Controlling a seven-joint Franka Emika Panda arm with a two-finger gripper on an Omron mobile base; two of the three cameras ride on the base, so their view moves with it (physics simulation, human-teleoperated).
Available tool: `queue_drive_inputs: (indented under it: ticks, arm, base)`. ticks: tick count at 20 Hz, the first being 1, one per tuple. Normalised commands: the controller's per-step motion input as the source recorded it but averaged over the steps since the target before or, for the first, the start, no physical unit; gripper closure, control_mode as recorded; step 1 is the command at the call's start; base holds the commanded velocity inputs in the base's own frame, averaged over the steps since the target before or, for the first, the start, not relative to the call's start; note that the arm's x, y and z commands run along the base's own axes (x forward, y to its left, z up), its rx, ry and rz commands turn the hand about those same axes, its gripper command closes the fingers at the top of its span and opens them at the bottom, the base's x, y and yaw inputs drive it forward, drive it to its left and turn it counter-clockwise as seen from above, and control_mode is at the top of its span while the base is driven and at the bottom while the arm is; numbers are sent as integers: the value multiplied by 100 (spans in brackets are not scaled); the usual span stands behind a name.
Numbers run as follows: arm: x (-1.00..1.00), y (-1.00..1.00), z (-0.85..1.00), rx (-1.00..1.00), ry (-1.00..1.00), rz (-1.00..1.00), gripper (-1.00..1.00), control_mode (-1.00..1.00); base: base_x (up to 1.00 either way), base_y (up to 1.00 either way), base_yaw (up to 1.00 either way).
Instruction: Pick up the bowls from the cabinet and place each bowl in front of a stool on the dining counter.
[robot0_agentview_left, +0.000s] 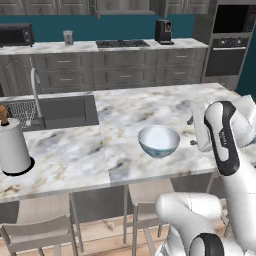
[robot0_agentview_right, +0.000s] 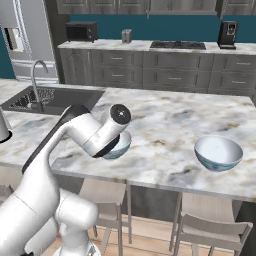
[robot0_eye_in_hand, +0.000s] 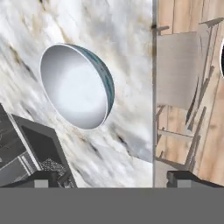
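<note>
Two patterned white bowls stand on the marble dining counter (robot0_agentview_left: 75, 155). One bowl (robot0_agentview_left: 159, 141) sits right of the sink near the front edge, above a stool (robot0_agentview_left: 145, 195). It fills the upper left of the hand view as bowl (robot0_eye_in_hand: 76, 85), and in the right base view this bowl (robot0_agentview_right: 122, 146) peeks out behind my wrist. My gripper (robot0_eye_in_hand: 114, 178) is open and empty, close beside it near the counter's front edge; in the left base view the gripper (robot0_agentview_left: 193, 131) stands beside my forearm. The other bowl (robot0_agentview_right: 218, 152) rests farther right, above another stool (robot0_agentview_right: 212, 225). Grey wall cabinets (robot0_agentview_left: 120, 5) line the back.
A sink (robot0_agentview_left: 55, 110) with a curved faucet (robot0_agentview_left: 36, 95) is set into the counter's left. A paper towel roll (robot0_agentview_left: 12, 147) stands at the front left. A third stool (robot0_agentview_left: 37, 232) sits below it. The back counter holds a stovetop (robot0_agentview_left: 122, 44) and coffee machine (robot0_agentview_left: 164, 31).
</note>
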Motion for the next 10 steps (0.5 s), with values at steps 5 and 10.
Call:
queue_drive_inputs:
  ticks: [5,10]
  arm:
    - [-100,-16,100,0,0,-14,-100,-100]
    - [-100,-19,97,0,2,-11,-100,-100]
  base:
    - [0,0,0]
    - [0,0,0]
